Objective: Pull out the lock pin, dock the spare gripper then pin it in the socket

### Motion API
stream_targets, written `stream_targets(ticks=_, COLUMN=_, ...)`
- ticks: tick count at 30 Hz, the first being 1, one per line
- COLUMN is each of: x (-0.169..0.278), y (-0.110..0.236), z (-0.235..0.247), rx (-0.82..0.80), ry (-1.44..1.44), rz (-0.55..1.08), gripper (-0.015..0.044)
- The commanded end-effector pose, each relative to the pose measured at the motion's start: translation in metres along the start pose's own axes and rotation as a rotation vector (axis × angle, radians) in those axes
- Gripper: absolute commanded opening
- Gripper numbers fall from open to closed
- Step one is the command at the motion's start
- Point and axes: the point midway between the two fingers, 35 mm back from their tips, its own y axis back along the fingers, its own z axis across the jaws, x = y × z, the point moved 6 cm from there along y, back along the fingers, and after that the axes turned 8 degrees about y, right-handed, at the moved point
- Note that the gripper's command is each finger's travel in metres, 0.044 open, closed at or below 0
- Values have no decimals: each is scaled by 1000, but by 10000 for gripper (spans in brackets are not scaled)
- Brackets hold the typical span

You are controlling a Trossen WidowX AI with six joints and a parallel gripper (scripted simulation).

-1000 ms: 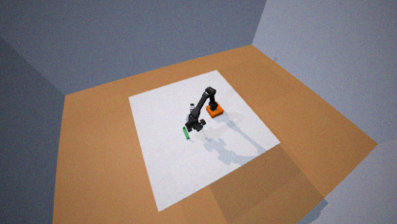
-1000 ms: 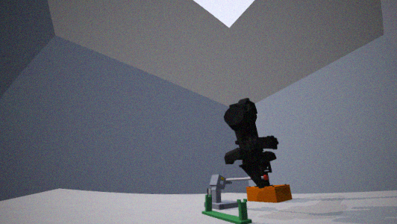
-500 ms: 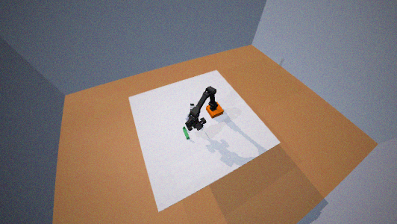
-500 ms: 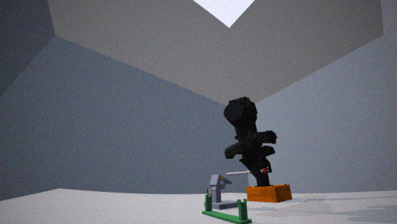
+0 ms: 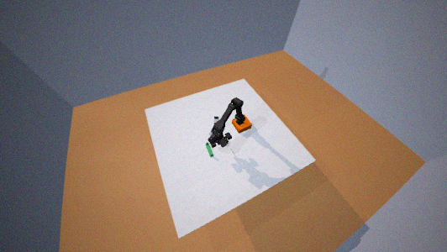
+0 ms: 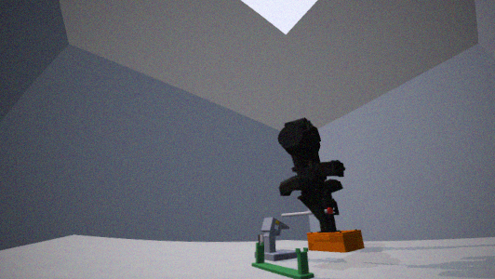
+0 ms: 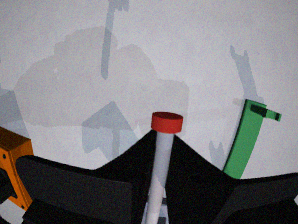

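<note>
My gripper (image 6: 321, 214) (image 7: 160, 136) is shut on the lock pin (image 6: 295, 214) (image 7: 159, 175), a pale rod with a red head, and holds it raised, roughly level. The red head sticks out past the fingers. The pin's other end is near the top of the grey mount (image 6: 268, 239) but appears clear of it, to its right in the exterior view. The mount stands upright on its base. A small dark-and-grey piece (image 6: 260, 238) shows behind the green rack's left post; I cannot tell if it is the spare gripper. The socket opening is not clearly visible.
The green rack (image 5: 209, 150) (image 6: 281, 270) (image 7: 244, 142) stands in front of the mount in the exterior view, with an upright post at each end. The arm's orange base (image 5: 242, 124) (image 6: 334, 242) (image 7: 17, 152) is behind and right. A white mat (image 5: 189, 202) lies under everything.
</note>
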Motion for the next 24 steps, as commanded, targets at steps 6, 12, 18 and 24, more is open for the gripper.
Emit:
stream_targets(ticks=6, x=-11, y=7, z=-27, rx=10, ry=-17, rz=-3, gripper=0)
stream_targets(ticks=12, x=-17, y=10, z=-44, rx=14, ry=-27, rz=-5, gripper=0)
stream_targets(ticks=18, x=-24, y=12, z=-61, rx=17, ry=-37, rz=-6, gripper=0)
stream_targets(ticks=24, x=-30, y=13, z=-76, rx=21, ry=-48, rz=-8, gripper=0)
